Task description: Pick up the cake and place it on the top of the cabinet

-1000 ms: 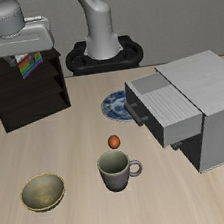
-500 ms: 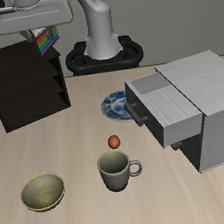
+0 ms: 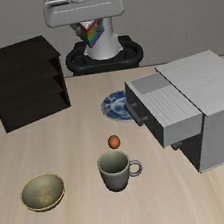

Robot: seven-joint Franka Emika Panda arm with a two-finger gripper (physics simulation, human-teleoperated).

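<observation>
Cake, a rainbow-striped wedge (image 3: 96,38), hangs directly beneath the tool (image 3: 91,29), high above the pale wooden surface (image 3: 73,140) and in front of the robot's base. The tool's two fingers stand either side of the wedge. Since it is in mid-air with nothing under it, I judge the tool to be clamped on it rather than merely near it. The wedge's point looks to hang downward, though how it sits between the fingers is hard to tell.

The lift looks done, and carrying and setting down remain. The coming move turns on where the landing spot lies from the tool. The black unit with open shelves stands below the tool and off to the exterior view's left, with its flat top free. The grey box-shaped unit with a pulled-out drawer (image 3: 189,103) also lies lower, but off to the exterior view's right. I take the grey unit for the target, though the task sentence does not settle it.

Either way, the tool needs a sideways carry and then a descent until the wedge meets the top.
</observation>
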